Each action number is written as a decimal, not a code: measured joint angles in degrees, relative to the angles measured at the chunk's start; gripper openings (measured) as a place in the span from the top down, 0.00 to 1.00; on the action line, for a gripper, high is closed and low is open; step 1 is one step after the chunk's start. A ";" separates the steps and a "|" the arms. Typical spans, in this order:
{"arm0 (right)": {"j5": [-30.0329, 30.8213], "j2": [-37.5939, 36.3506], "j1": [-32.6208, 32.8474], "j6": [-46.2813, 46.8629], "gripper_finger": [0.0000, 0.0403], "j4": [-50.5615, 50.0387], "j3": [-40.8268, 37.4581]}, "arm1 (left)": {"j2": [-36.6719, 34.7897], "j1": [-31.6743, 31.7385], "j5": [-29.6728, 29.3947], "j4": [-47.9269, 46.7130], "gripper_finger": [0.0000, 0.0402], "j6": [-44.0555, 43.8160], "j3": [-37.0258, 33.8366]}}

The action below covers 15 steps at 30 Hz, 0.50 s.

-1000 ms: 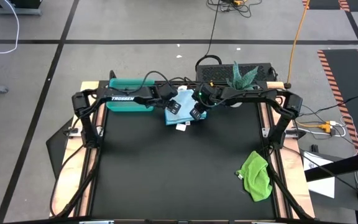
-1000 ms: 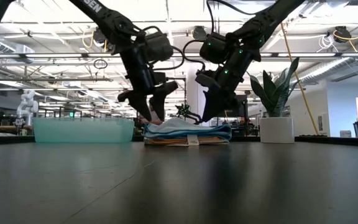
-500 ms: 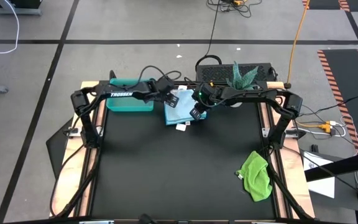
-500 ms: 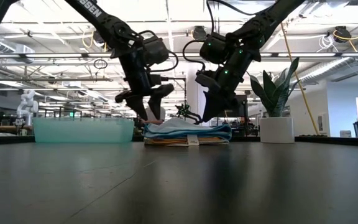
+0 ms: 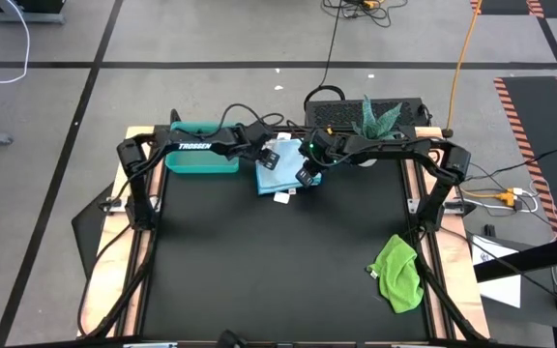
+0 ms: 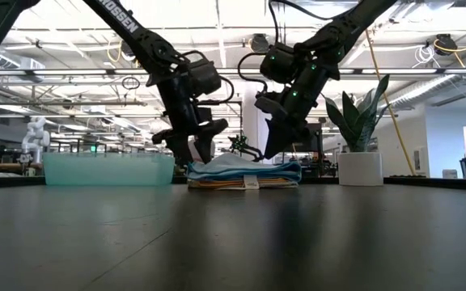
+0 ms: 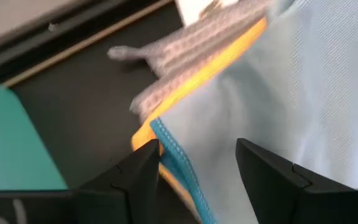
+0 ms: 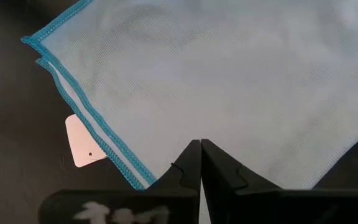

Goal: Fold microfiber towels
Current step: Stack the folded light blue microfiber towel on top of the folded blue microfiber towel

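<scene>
From above, both arms reach in over the far edge of the black table (image 5: 259,261), meeting at a small stack of towels (image 5: 280,179) with the pale blue towel (image 5: 278,181) on top, a white tag (image 5: 282,197) poking out at its near edge. The left arm carries white lettering reading "TROSSEN" (image 5: 192,147) along its forearm, and it passes over the teal tray (image 5: 201,159) sitting just left of the stack. The left gripper (image 5: 262,158) hangs at the stack's left edge, the right gripper (image 5: 306,176) at its right edge. Well apart, near the table's right side, the green towel (image 5: 397,273) lies crumpled on its own. A potted plant (image 5: 373,120) stands at the far edge. Down at table level, the stack (image 6: 245,174) sits flat, white on top, blue and orange layers under it, a tag hanging at the front; the left gripper (image 6: 194,147) hovers with fingers spread just above the stack's left end, while the right gripper (image 6: 268,147) points down at the top towel with fingers pressed together. On the left arm only "ROSSEN" (image 6: 125,15) can be read here. The left wrist view shows its two fingers (image 7: 138,171) parted above the stack's corner, where a yellow-orange towel (image 7: 213,68) and a white-grey towel (image 7: 194,46) peek from beneath the pale blue one. The right wrist view shows its fingers (image 8: 188,171) closed tight on nothing, tips over the pale blue towel (image 8: 229,81) beside a blank-looking tag (image 8: 81,142).
</scene>
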 joint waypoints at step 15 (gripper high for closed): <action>0.01 0.00 -0.76 -0.88 1.00 -0.95 0.00 | -0.53 -0.70 -3.04 -3.27 0.95 2.14 0.04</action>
